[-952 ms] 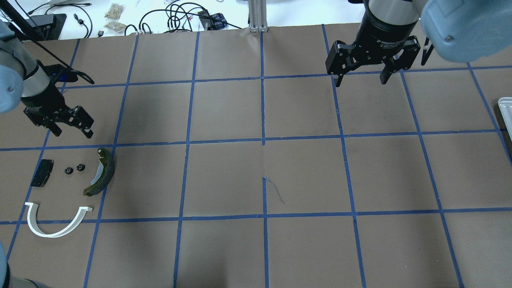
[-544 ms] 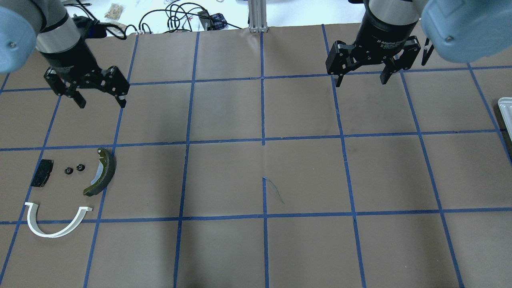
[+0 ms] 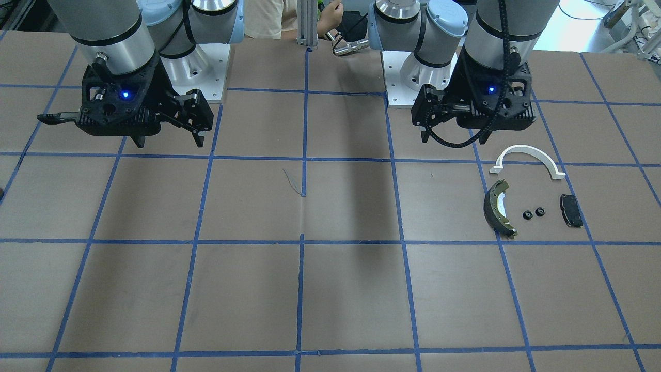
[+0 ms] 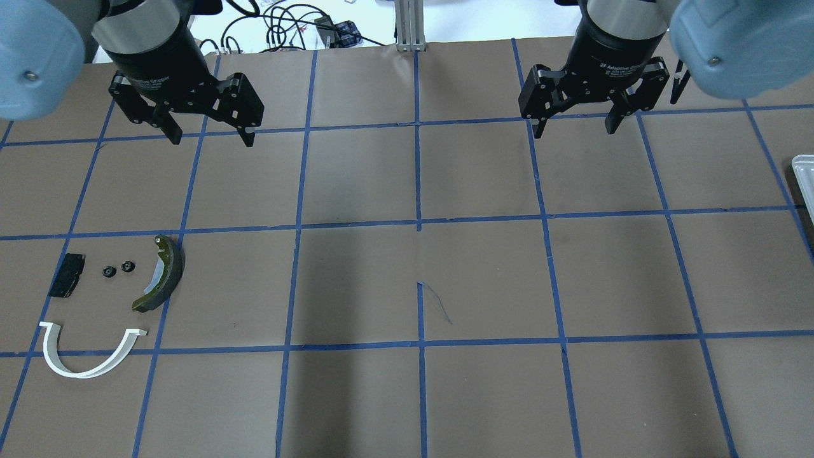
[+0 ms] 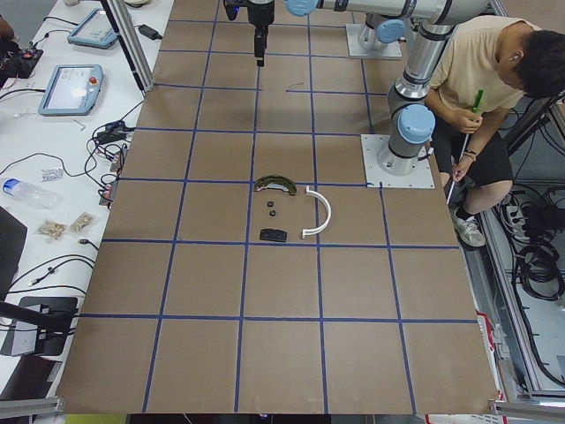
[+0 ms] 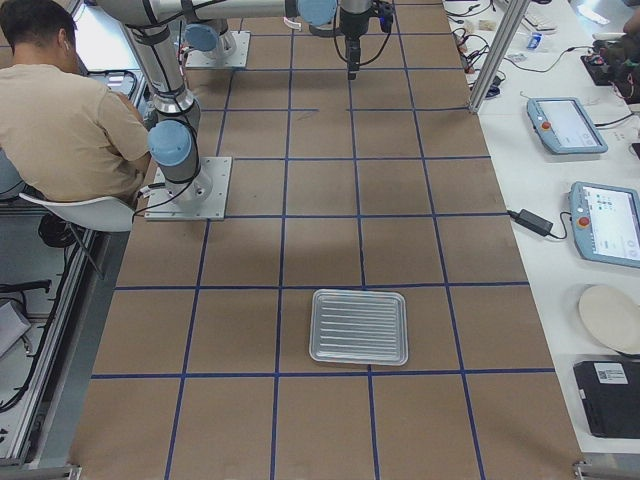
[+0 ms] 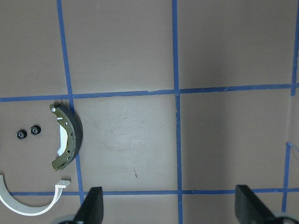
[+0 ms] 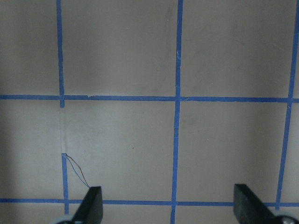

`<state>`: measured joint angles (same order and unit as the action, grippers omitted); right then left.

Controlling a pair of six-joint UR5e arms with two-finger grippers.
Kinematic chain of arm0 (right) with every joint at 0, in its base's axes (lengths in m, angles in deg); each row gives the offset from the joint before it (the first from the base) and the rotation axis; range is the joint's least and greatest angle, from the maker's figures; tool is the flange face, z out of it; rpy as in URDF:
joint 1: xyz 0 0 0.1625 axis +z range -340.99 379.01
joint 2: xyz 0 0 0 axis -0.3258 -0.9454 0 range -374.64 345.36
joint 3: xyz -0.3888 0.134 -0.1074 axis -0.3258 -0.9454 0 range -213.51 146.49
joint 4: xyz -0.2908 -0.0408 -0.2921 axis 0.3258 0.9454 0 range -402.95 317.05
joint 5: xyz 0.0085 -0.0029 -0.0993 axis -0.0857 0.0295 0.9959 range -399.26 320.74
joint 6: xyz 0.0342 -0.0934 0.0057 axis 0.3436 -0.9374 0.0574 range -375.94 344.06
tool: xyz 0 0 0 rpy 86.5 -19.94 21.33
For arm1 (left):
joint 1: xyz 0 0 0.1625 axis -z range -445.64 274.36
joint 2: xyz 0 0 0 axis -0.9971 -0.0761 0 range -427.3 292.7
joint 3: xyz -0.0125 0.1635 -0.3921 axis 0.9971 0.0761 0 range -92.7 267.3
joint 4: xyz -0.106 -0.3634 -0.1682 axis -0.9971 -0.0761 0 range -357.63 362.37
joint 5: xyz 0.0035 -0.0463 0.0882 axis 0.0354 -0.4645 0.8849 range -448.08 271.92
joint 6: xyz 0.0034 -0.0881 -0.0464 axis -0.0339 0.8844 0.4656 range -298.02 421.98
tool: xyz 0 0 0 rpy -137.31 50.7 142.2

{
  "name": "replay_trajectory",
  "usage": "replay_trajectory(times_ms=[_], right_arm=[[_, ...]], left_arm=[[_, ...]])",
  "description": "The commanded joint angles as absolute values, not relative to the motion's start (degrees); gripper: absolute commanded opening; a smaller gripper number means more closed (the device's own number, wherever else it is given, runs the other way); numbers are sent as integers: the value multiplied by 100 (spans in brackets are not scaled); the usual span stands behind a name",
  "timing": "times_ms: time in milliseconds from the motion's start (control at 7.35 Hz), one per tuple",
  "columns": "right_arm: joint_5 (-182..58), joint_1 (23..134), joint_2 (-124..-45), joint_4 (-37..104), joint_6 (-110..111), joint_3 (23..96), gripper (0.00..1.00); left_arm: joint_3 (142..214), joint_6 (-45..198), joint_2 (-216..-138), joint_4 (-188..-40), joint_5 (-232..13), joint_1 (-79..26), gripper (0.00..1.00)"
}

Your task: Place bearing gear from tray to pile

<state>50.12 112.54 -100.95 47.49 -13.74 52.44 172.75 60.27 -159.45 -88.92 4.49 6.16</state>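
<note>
The pile lies at the near left of the table: a white arch bracket (image 4: 89, 356), a dark brake shoe (image 4: 162, 282), a black pad (image 4: 67, 275) and two small black bearing gears (image 4: 109, 271) side by side. The left wrist view shows the gears (image 7: 27, 132) beside the shoe (image 7: 70, 140). The ribbed metal tray (image 6: 359, 326) holds nothing in the exterior right view. My left gripper (image 4: 210, 137) is open and empty, high over the far left squares, well away from the pile. My right gripper (image 4: 575, 130) is open and empty at the far right.
Blue tape divides the brown table into squares. Only the tray's corner (image 4: 802, 168) shows at the right edge of the overhead view. Cables and clutter lie past the far edge. A seated person (image 5: 494, 79) is beside the robot bases.
My left gripper has moved from just beyond the pile toward the far edge and to the right, staying open. The right arm and the pile have not moved.
</note>
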Motion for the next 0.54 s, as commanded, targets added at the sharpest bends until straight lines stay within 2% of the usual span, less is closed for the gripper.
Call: replay_trajectory(times_ms=[0, 408], right_arm=[[5012, 11253, -10103, 4749, -1374, 5244, 100], [5012, 11253, -10094, 4749, -1374, 5244, 100]], left_arm=[[17440, 5997, -15810, -8790, 350, 639, 100], [17440, 5970, -15801, -8719, 333, 621, 100]])
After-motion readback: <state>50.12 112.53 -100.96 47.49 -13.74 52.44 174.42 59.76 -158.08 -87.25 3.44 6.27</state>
